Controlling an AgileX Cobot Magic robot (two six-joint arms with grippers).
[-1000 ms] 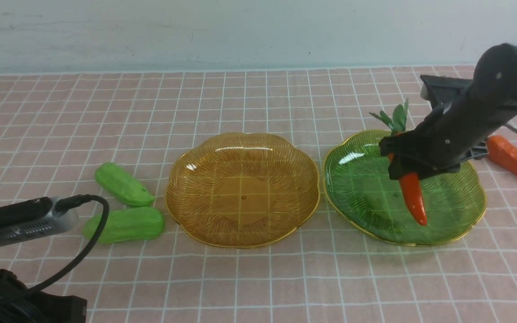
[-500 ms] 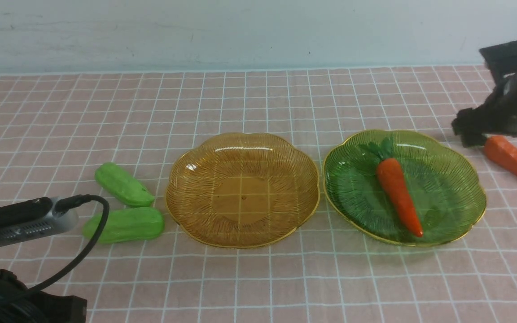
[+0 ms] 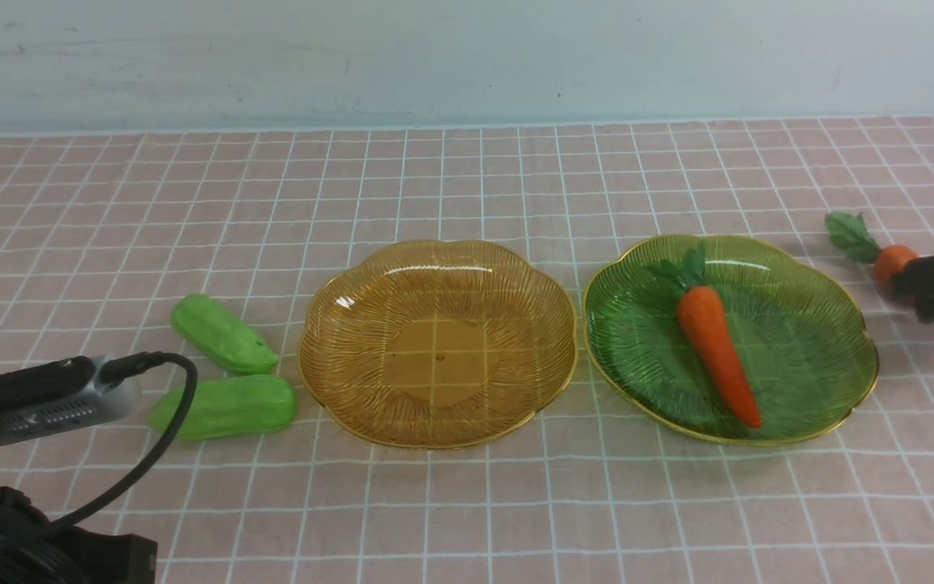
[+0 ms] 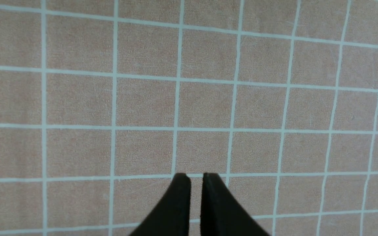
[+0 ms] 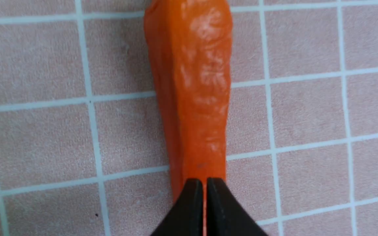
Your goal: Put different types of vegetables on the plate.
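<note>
One orange carrot (image 3: 714,349) with a leafy top lies lengthwise in the green glass plate (image 3: 816,357). The amber plate (image 3: 439,341) holds nothing. Two light-green cucumbers (image 3: 222,332) (image 3: 228,405) lie on the cloth left of it. A second carrot (image 3: 889,261) lies on the cloth at the far right, partly hidden by my right gripper (image 3: 921,285). In the right wrist view that gripper (image 5: 204,180) is almost shut, fingertips nearly together just over this carrot (image 5: 192,82), not around it. My left gripper (image 4: 195,175) is shut over bare cloth.
A pink checked cloth (image 3: 467,503) covers the table up to a pale wall at the back. My left arm's wrist camera and cable (image 3: 53,397) sit at the near left, close to the nearer cucumber.
My right gripper let go of the carrot, which now lies in the green plate, then swung right to the second carrot and is almost shut. The left arm has not moved.
</note>
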